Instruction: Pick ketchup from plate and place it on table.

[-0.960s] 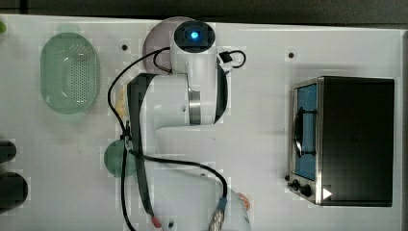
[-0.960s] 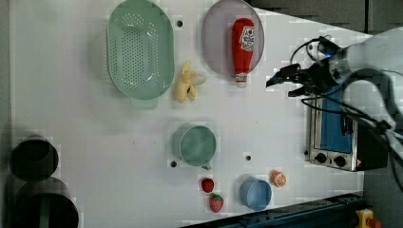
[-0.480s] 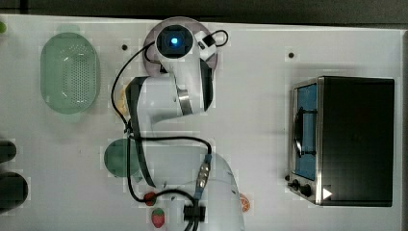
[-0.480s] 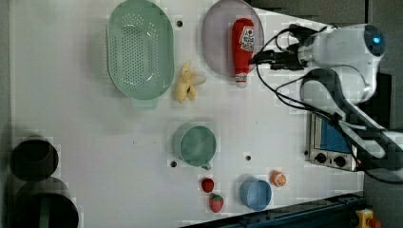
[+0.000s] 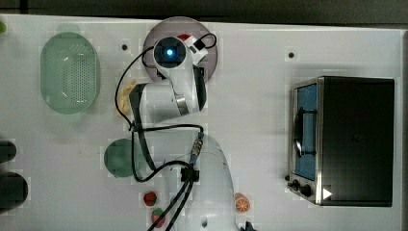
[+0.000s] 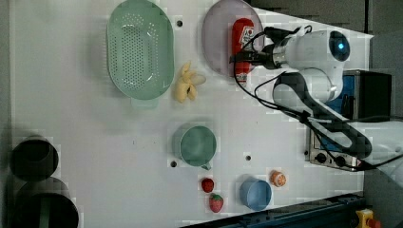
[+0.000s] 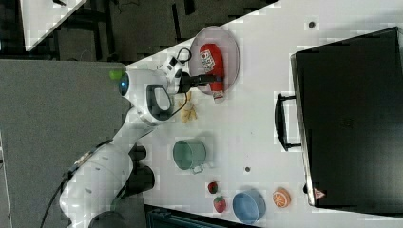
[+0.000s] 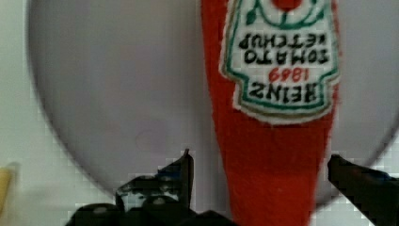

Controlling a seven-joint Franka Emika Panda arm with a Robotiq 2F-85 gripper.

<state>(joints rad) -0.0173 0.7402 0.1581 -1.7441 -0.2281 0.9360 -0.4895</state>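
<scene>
The ketchup (image 6: 241,35) is a red bottle with a white label, lying flat on the pale lilac plate (image 6: 216,42) at the far edge of the white table (image 6: 119,142). My gripper (image 6: 241,58) hangs open over the bottle's narrow end. In the wrist view the ketchup (image 8: 273,141) runs between the two dark fingertips (image 8: 184,167), with a gap on each side. The right view shows the gripper (image 7: 209,78) across the ketchup (image 7: 209,57) above the plate (image 7: 232,52). Seen from the top, the arm covers most of the plate (image 5: 214,55).
A green perforated basket (image 6: 139,50) and a banana (image 6: 187,85) lie beside the plate. Nearer the arm's base are a green cup (image 6: 197,145), two strawberries (image 6: 207,185), a blue bowl (image 6: 255,194) and an orange (image 6: 278,178). A black toaster oven (image 5: 346,139) stands at the top view's right.
The arm has come down to the plate. The gripper now straddles the ketchup's narrow end, still open.
</scene>
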